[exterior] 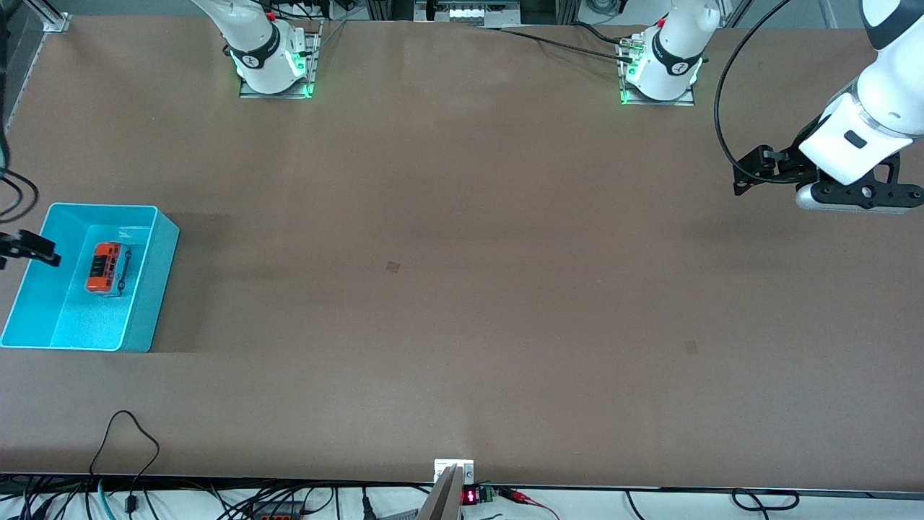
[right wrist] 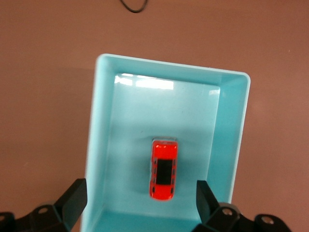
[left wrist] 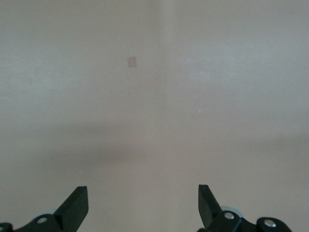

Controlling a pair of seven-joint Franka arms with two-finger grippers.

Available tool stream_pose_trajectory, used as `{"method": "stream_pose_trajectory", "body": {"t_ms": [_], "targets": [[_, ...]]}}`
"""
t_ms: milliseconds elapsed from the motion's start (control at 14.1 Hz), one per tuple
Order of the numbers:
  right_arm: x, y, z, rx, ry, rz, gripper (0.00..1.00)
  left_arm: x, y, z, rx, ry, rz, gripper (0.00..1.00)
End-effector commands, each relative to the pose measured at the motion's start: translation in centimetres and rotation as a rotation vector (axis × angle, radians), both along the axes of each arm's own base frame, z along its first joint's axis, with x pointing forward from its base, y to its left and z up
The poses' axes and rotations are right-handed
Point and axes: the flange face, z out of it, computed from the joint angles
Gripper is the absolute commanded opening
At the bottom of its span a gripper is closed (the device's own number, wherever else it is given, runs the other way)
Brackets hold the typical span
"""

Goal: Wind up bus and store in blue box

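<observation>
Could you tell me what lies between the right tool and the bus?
Nothing: in the right wrist view the open right tool hangs over the blue box, with only air above the bus.

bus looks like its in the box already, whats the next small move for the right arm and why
Probably lift the right pincer straight up and back toward its base. The bus already lies on the floor of the blue box, free of the open pincer above it, so nothing is left to grip. The left pincer waits open over bare table.

Our two white Franka arms

We see green-lit bases, black wrist mounts, a looping black cable, and black jaws with silver screws.
</observation>
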Motion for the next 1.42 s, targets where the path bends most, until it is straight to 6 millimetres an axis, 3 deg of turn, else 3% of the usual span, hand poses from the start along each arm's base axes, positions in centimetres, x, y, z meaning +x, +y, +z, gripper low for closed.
{"method": "stream_pose_trajectory", "body": {"t_ms": [0, 285, 498, 1352], "targets": [[0.9, 3.7, 6.8, 0.001, 0.044, -0.014, 1.0, -0.4, -0.3, 0.5, 0.019, -0.005, 0.007, 1.0], [-0.1, 14.6, 13.0, -0.023, 0.065, -0.049, 1.0, -0.4, -0.7, 0.5, 0.019, -0.006, -0.001, 1.0], [-2.2, 20.2, 15.4, 0.01, 0.104, -0.14, 1.0, -0.4, -0.6, 0.5, 0.02, -0.004, 0.0, 1.0], [-2.2, 20.3, 15.8, 0.015, 0.091, -0.133, 1.0, -0.4, -0.6, 0.7, 0.019, -0.007, 0.0, 1.0]]}}
